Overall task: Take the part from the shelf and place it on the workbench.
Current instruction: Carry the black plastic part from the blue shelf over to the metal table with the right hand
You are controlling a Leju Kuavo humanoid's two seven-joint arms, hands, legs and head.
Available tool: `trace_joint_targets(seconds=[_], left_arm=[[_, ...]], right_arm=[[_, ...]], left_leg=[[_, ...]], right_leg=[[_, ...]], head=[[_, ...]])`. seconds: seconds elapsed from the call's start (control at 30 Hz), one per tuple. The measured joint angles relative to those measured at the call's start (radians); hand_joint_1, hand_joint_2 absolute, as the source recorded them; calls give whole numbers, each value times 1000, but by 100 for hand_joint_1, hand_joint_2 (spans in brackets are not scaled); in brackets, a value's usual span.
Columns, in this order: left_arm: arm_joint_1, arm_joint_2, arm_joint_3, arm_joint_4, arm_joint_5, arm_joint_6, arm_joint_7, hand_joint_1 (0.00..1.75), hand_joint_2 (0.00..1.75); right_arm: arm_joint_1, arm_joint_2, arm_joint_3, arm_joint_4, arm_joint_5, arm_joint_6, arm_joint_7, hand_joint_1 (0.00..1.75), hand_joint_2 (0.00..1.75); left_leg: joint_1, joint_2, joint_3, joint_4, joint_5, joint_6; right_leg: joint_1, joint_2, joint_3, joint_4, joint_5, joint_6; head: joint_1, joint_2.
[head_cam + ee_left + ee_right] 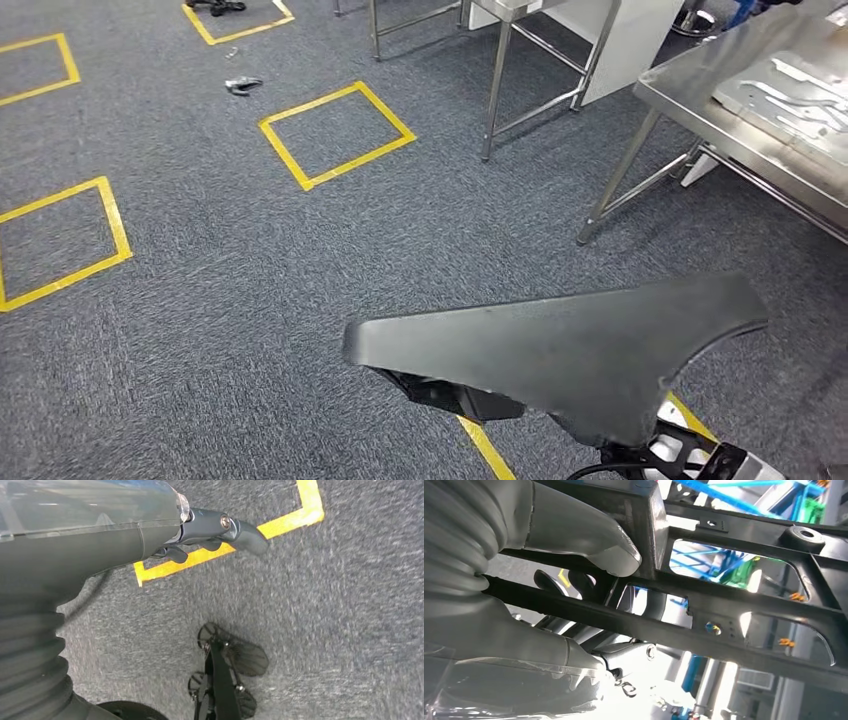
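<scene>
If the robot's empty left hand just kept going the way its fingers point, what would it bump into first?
Probably the grey carpet, near the yellow tape corner. The left hand hangs pointing down at the floor, with nothing seen in between, though depth is unclear.

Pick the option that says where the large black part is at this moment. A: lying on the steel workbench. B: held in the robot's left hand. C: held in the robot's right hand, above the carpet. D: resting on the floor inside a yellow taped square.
C: the right hand grips the black part, thumb pressed on its frame, and the part hangs over the grey carpet short of the workbench.
</scene>
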Motion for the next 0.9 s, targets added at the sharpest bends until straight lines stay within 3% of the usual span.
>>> trace_joint_targets(seconds=[0.07,0.13,0.17,0.2,0.23,0.27,0.3,0.37,0.43,0.5,0.53,0.6,0.67,0.7,0.73,0.77,0.8,0.83,0.9], left_arm=[[-2,0,0,0,-2,-2,-1,0,175],[-1,0,0,0,-4,-3,-2,0,175],[1,0,0,0,-6,-3,-3,0,175],[3,0,0,0,-8,-4,-4,0,175],[3,0,0,0,-10,-6,-4,0,175],[3,0,0,0,-12,-8,-5,0,175],[2,0,0,0,-14,-11,-6,0,175],[-1,0,0,0,-17,-16,-9,0,175],[-2,0,0,0,-18,-18,-12,0,175],[-4,0,0,0,-19,-18,-13,0,175],[-6,1,0,0,-20,-17,-12,0,175],[-8,2,0,0,-22,-17,-11,0,175],[-7,3,0,0,-26,-17,-6,0,175],[-5,3,0,0,-28,-17,-3,0,175],[-4,3,0,0,-30,-16,0,0,175],[-4,3,0,0,-31,-15,2,0,175],[-5,3,0,0,-32,-14,4,0,175],[-6,4,0,0,-33,-12,6,0,175],[-8,5,0,0,-36,-10,12,0,175]], right_arm=[[13,0,0,-10,3,-1,0,164,175],[19,0,0,-18,5,-2,-1,164,175],[21,0,0,-20,5,-3,-1,164,175],[24,1,0,-21,5,-3,-1,164,175],[27,1,-1,-21,5,-3,-1,164,175],[28,0,-1,-23,4,-3,-1,164,175],[29,0,-2,-25,1,-1,-1,164,175],[29,0,-4,-32,-6,5,-1,164,175],[29,0,-4,-40,-19,20,-1,164,175],[27,0,-4,-43,-42,45,-1,164,175],[25,0,-3,-43,-56,59,-1,164,175],[13,1,2,-42,-79,85,-1,164,175],[-4,4,16,-39,-97,106,0,164,175],[-11,6,25,-36,-106,114,1,164,175],[-17,7,35,-34,-117,122,2,164,175],[-22,8,46,-31,-131,127,3,164,175],[-29,7,56,-28,-148,130,3,164,175],[-39,6,66,-24,-169,133,3,164,175],[-73,-2,85,-17,-218,131,8,164,175]], left_leg=[[4,25,5,-12,6,14],[3,52,8,-18,9,22],[1,66,8,-18,8,24],[-1,81,8,-17,7,25],[-2,95,8,-17,5,25],[-3,108,9,-17,4,24],[-3,121,12,-17,2,23],[-7,142,19,-17,-3,16],[-10,160,25,-16,-9,7],[-11,180,31,-18,-13,-4],[-10,175,33,-14,-19,-10],[-8,129,13,39,-56,-19],[-4,77,-48,168,-122,-23],[-3,68,-80,232,-145,-25],[-3,65,-101,271,-150,-26],[-2,64,-105,271,-134,-27],[-1,61,-90,231,-100,-26],[2,48,-62,161,-59,-26],[6,8,-13,43,-13,-22]], right_leg=[[3,-32,-12,24,-18,11],[4,-98,-59,122,-75,18],[3,-118,-93,190,-106,21],[0,-128,-120,245,-125,24],[-2,-133,-131,269,-125,26],[-2,-136,-123,255,-107,26],[-2,-145,-93,200,-75,24],[6,-190,-14,57,-20,14],[15,-221,22,-12,-6,3],[17,-200,20,-17,-4,-6],[14,-187,21,-20,-1,-10],[6,-163,24,-28,6,-19],[4,-140,22,-29,8,-24],[4,-126,21,-27,9,-25],[4,-111,21,-26,9,-25],[4,-97,20,-23,8,-25],[3,-83,21,-20,7,-23],[2,-69,20,-16,5,-20],[2,-44,14,-4,1,-11]], head=[[3,0],[7,0],[8,0],[8,0],[8,0],[8,0],[8,0],[8,0],[8,0],[8,0],[8,0],[7,0],[6,0],[6,0],[6,0],[6,0],[6,0],[6,0],[6,0]])
